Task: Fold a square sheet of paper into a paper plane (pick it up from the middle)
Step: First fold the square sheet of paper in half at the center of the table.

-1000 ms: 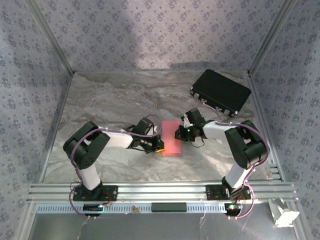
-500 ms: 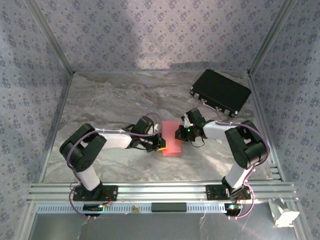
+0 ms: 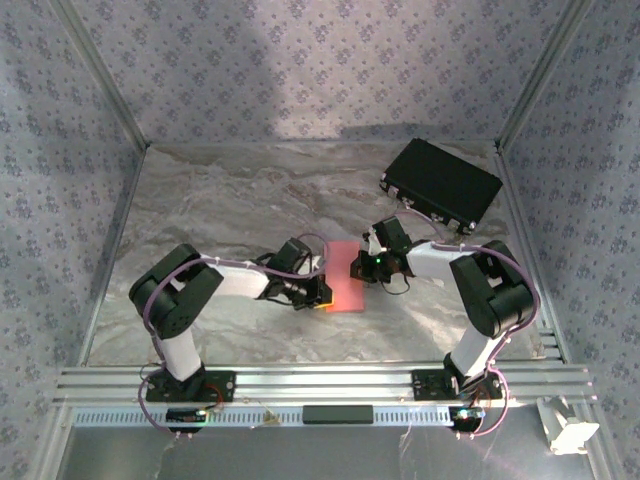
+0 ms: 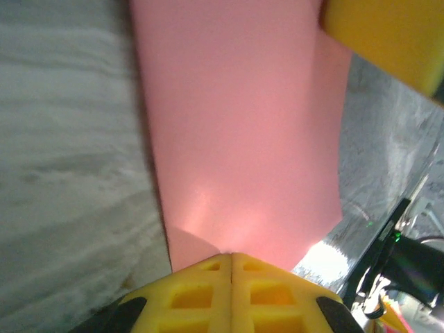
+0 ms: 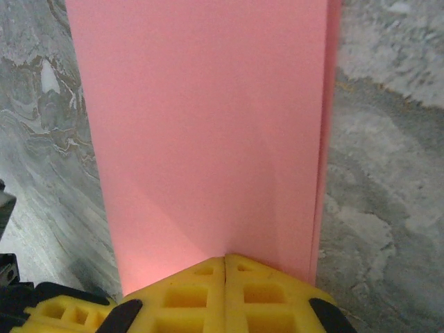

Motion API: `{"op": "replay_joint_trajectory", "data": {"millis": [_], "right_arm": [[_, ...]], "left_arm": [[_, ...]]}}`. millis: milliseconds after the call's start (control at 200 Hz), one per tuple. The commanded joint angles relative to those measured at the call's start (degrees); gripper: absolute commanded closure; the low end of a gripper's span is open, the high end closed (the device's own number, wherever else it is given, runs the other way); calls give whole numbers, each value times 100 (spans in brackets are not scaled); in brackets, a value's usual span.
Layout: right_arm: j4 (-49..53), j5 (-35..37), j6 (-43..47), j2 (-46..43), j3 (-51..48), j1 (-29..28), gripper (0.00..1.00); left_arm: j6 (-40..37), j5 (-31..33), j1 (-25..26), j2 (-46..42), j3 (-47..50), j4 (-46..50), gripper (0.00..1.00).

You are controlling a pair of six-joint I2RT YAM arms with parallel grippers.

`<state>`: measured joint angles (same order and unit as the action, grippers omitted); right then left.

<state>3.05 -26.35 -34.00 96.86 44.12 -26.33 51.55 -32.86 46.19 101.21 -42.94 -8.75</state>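
Your square sheet of paper point(image 3: 345, 277): halved, one fold done. Shut left jaws slide along its 8 o'clock edge, shut right jaws press down at 3 o'clock. Nose, wing folds remain.

Matt paper point(image 5: 208, 139), faintly glossy marbled table point(image 5: 388, 208)
The paper is smooth pink; fingers point(image 5: 187, 295) at its edge are moulded yellow plastic; the case point(image 3: 442, 183) behind it looks matt black.

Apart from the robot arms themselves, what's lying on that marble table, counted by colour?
Pink: 1, the folded salmon-pink sheet of paper
Black: 1, the flat black rectangular case
Total: 2
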Motion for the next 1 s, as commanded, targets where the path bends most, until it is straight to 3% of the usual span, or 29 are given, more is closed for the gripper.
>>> {"op": "replay_joint_trajectory", "data": {"millis": [0, 225, 425, 645, 775, 994], "right_arm": [[738, 475, 121, 267, -181, 115, 100], [923, 468, 306, 324, -61, 163, 100], [943, 455, 297, 342, -35, 139, 100], [788, 288, 406, 251, -79, 106, 100], [759, 210, 532, 167, -71, 88, 100], [798, 208, 504, 235, -51, 86, 100]], "left_arm": [[-606, 98, 264, -72, 181, 942, 100], [-831, 293, 422, -345, 325, 1078, 100], [-1210, 715, 726, -527, -26, 1802, 100], [-1011, 868, 741, -1076, -267, 1825, 100], [-875, 783, 409, -1211, -566, 1507, 99], [-709, 109, -232, -227, -957, 651, 99]]}}
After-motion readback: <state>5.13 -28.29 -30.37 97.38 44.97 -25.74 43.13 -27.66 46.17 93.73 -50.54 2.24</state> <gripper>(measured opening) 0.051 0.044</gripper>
